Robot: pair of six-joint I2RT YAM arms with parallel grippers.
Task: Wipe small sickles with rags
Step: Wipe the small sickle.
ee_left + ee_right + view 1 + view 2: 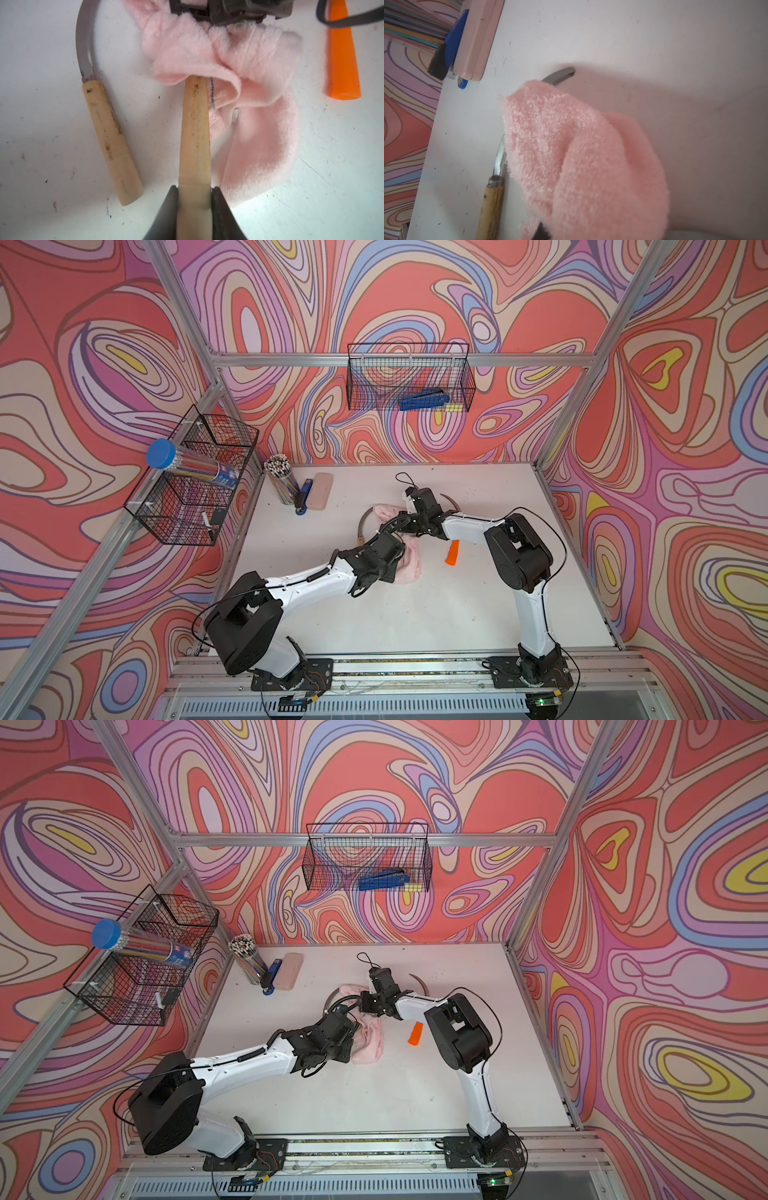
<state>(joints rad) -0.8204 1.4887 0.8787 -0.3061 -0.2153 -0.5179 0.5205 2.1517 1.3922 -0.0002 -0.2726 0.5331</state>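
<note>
- Two arms are leaning over the table [457, 614]: the left arm [307, 580] and the right arm [469, 529] are standing wrist to wrist near its middle.
- The rag [409, 568] is lying bunched at mid-table, one end raised, the rest trailing on the surface.
- The held sickle [195, 128] is poking its pale handle out of the rag; its blade is hiding under the folds.
- The second sickle [108, 133] is lying flat just beside it, to its left.
- The orange sickle [453, 552] is lying right of the rag, partly under the right arm.
- The left gripper [195, 191] is clamping its jaws, narrowly parted, on the held sickle's handle end.
- The right gripper [224, 14] is pinching the rag's raised end, jaws nearly closed.
</note>
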